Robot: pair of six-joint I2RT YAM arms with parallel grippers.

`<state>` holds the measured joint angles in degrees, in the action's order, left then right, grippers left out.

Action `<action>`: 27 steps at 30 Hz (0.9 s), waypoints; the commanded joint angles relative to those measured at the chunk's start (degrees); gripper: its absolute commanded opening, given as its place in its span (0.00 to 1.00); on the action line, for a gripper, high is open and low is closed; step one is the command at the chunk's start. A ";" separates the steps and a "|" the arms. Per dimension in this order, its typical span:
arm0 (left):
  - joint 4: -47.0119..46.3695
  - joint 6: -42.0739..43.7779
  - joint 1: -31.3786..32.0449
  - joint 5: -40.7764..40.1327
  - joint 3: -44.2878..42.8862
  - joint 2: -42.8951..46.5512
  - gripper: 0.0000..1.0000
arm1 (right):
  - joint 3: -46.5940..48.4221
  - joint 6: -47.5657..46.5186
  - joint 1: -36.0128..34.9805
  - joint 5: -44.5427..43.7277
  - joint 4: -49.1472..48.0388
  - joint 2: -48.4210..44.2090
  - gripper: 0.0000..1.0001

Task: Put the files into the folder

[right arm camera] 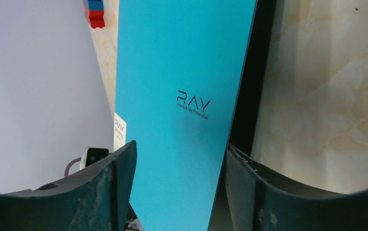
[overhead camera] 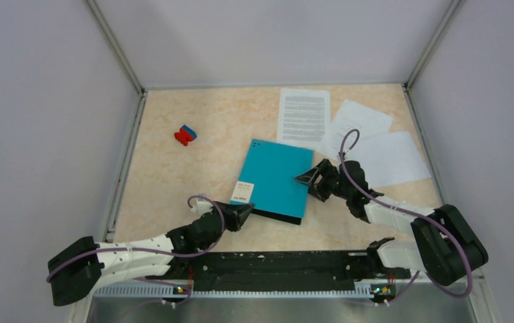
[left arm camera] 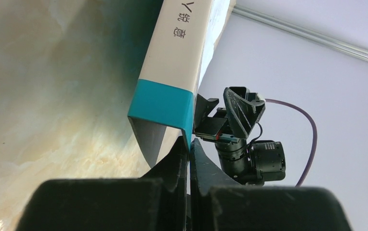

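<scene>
Now your left gripper (overhead camera: pixel 245 210) pinches the teal folder (overhead camera: pixel 278 173) at its lower-left corner, seemingly to lift its cover; your right gripper (overhead camera: pixel 305 182) straddles the opposite edge, fingers (right arm camera: pixel 117 187) spread, closing to grip it.

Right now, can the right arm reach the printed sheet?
Probably yes: the printed sheet lies mostly uncovered beyond the folder, though the open right gripper straddles the folder's edge and must back off first.
</scene>
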<state>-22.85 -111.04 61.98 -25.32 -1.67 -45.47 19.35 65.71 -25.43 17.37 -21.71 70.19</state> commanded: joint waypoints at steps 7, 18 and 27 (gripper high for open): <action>11.57 3.68 0.26 6.31 -4.77 3.61 0.44 | 0.37 2.88 0.37 -1.11 -6.92 0.76 0.00; 53.15 26.89 0.26 3.98 -27.28 6.34 0.71 | 12.28 -10.52 -0.58 -5.81 28.52 -12.22 0.00; 70.46 52.54 -13.76 -4.61 -54.43 -2.21 0.80 | 29.66 -13.78 -12.26 -11.75 42.30 -10.89 0.17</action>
<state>40.45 -74.78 56.99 -26.28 -46.37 -44.71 40.75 54.57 -31.94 9.47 14.39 56.88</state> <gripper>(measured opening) 0.794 0.077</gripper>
